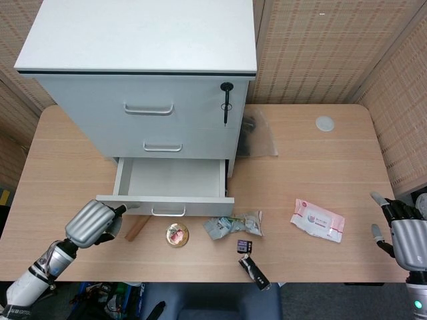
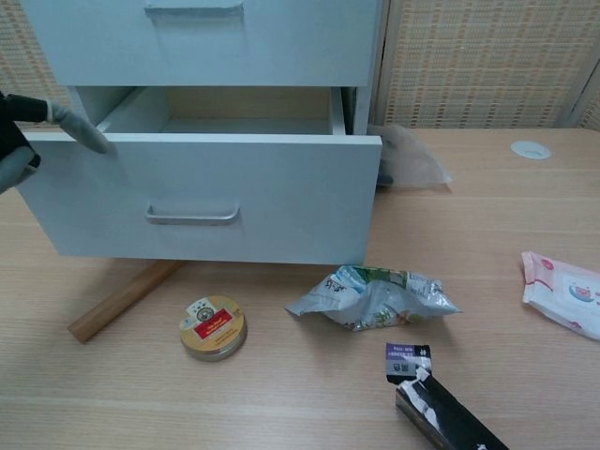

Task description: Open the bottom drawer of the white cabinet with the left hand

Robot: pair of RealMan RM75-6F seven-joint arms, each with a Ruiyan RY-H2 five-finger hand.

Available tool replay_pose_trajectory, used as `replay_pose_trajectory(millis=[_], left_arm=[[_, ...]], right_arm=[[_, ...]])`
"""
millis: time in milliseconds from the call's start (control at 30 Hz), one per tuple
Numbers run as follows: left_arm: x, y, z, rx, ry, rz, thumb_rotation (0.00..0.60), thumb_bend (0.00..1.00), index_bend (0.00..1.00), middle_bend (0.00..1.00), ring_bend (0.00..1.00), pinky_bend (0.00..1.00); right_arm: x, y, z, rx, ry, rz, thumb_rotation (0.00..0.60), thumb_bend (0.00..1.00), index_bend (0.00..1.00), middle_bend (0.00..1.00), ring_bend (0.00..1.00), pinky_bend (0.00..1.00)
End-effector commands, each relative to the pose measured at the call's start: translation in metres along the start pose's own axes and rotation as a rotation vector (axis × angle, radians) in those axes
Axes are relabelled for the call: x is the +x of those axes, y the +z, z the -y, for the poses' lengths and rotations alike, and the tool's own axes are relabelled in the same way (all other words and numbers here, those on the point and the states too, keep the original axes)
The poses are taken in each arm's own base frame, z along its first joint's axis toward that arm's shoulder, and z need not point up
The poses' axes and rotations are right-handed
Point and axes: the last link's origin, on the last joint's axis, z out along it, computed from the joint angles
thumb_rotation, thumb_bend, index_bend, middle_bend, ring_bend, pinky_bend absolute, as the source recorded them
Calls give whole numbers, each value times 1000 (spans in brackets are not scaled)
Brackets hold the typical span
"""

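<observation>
The white cabinet (image 1: 143, 40) stands at the back left of the table. Its bottom drawer (image 1: 167, 179) is pulled out and empty, with its front panel (image 2: 202, 197) and metal handle (image 2: 192, 216) facing me. My left hand (image 1: 90, 225) hangs off the drawer's left front corner, clear of the handle and holding nothing. One finger (image 2: 80, 127) stretches toward the drawer's top edge while the others look curled in. At the table's right edge, my right hand (image 1: 403, 237) holds nothing and its fingers are spread.
In front of the drawer lie a wooden stick (image 2: 122, 300), a round tin (image 2: 214, 327), a crumpled packet (image 2: 375, 295) and a black box (image 2: 441, 408). A pink wipes pack (image 1: 317, 219) lies to the right. A clear bag (image 1: 257, 133) sits beside the cabinet.
</observation>
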Motion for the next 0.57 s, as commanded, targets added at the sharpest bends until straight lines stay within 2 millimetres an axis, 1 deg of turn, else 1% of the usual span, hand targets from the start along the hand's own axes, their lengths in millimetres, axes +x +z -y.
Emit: replay_pose_trajectory(millis=[33, 133, 200, 233, 300, 333, 433, 467, 533, 567], left_arm=[[-2, -26, 16, 103, 4, -5, 600, 723, 295, 746, 710, 933], [-6, -45, 28, 199, 7, -22, 600, 723, 340, 708, 652, 904], [-10, -58, 36, 270, 6, -36, 600, 723, 358, 678, 611, 839], [-12, -63, 40, 302, 3, -45, 600, 715, 360, 651, 590, 788], [-18, -73, 47, 374, -1, -66, 600, 656, 352, 576, 533, 681], [-21, -77, 49, 402, 0, -73, 600, 606, 342, 527, 485, 609], [-29, -87, 54, 475, 11, -106, 600, 503, 305, 410, 370, 447], [-32, -90, 55, 493, 14, -120, 600, 460, 280, 352, 318, 376], [-37, -95, 56, 527, 16, -155, 600, 427, 241, 285, 256, 298], [-39, -97, 56, 541, 18, -177, 600, 422, 227, 266, 237, 276]], right_arm=[[-1, 0, 0, 2, 5, 4, 600, 365, 166, 280, 247, 306], [-2, 0, 1, 7, 10, 9, 600, 365, 166, 280, 247, 306], [-3, 1, 2, 12, 18, 13, 600, 365, 166, 279, 247, 306], [-4, 1, 2, 14, 23, 17, 600, 364, 166, 279, 247, 306], [-5, 2, 3, 20, 38, 24, 600, 363, 166, 279, 247, 306], [-5, 2, 4, 23, 45, 28, 600, 358, 166, 279, 247, 306], [-6, 3, 7, 36, 62, 35, 600, 338, 166, 279, 247, 306], [-6, 3, 7, 40, 67, 37, 600, 332, 166, 279, 247, 306], [-7, 3, 9, 43, 79, 42, 600, 327, 166, 279, 247, 307], [-7, 3, 9, 44, 86, 46, 600, 327, 166, 279, 247, 306]])
